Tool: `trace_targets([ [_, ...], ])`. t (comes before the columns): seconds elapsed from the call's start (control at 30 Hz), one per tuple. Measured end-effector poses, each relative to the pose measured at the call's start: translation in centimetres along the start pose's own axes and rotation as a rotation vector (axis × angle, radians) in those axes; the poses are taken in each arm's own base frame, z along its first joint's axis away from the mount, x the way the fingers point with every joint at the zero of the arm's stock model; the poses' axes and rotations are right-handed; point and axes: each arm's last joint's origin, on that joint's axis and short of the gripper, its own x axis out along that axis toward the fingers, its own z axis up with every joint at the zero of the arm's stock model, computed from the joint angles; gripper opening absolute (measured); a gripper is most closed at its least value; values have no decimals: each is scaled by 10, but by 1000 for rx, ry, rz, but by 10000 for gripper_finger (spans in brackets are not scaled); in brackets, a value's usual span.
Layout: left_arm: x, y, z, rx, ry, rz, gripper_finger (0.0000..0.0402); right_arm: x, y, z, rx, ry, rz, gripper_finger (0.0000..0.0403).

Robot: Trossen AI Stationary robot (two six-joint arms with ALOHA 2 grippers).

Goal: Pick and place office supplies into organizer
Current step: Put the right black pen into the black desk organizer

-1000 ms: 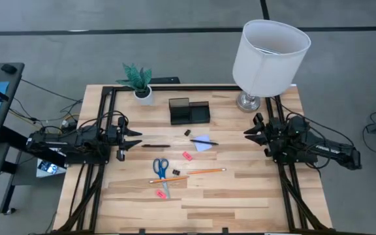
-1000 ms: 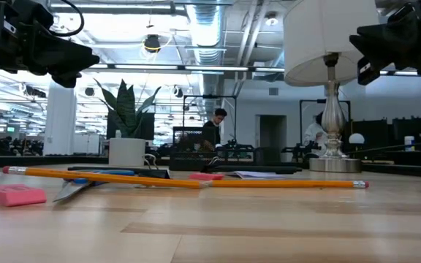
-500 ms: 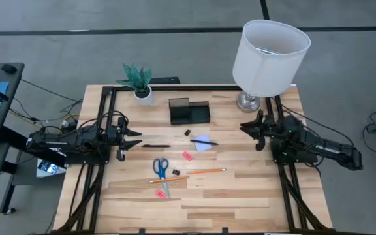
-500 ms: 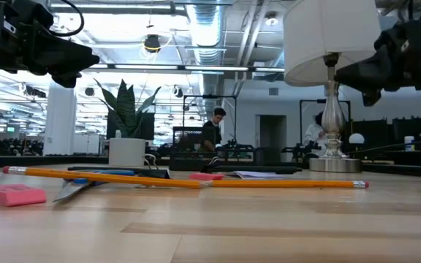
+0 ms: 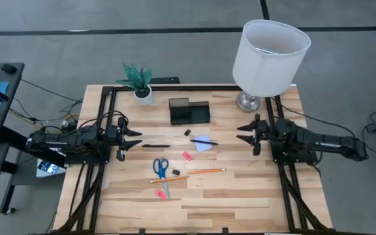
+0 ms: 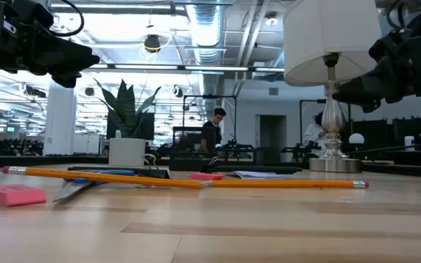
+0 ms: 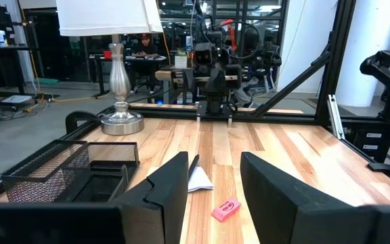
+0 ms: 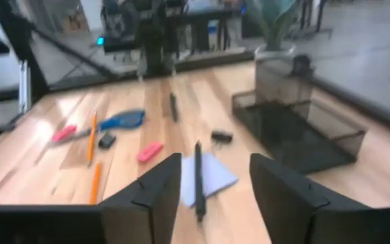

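Black organizer (image 5: 189, 111) holds nothing: pen (image 5: 203, 141), pad (image 5: 203, 144), scissors (image 5: 160, 168) and pencil (image 5: 205, 171) lie loose; left gripper (image 5: 138, 139) and right gripper (image 5: 243, 130) hang open and empty.

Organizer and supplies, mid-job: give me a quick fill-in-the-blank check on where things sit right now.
1. The organizer holds ____ of the supplies so far.
2. The black pen lies across the ____.
3. The scissors have ____ handles.
4. The right tool is open above the table and holds ____.

Missing words: none; note pad; blue; nothing
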Motion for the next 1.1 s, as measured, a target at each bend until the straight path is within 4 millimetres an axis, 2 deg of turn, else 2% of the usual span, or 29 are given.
trace_targets([
  [0.1,0,0,0,0,0,0,128,4,2,-5,4,62,7,195],
  [0.3,0,0,0,0,0,0,128,12,1,-15,81,115,-152,204],
  [0.5,0,0,0,0,0,0,128,18,8,-11,54,75,-129,214],
  [0.73,0,0,0,0,0,0,128,23,12,-11,101,37,-244,220],
  [1.1,0,0,0,0,0,0,128,33,22,-11,144,-2,-256,219],
])
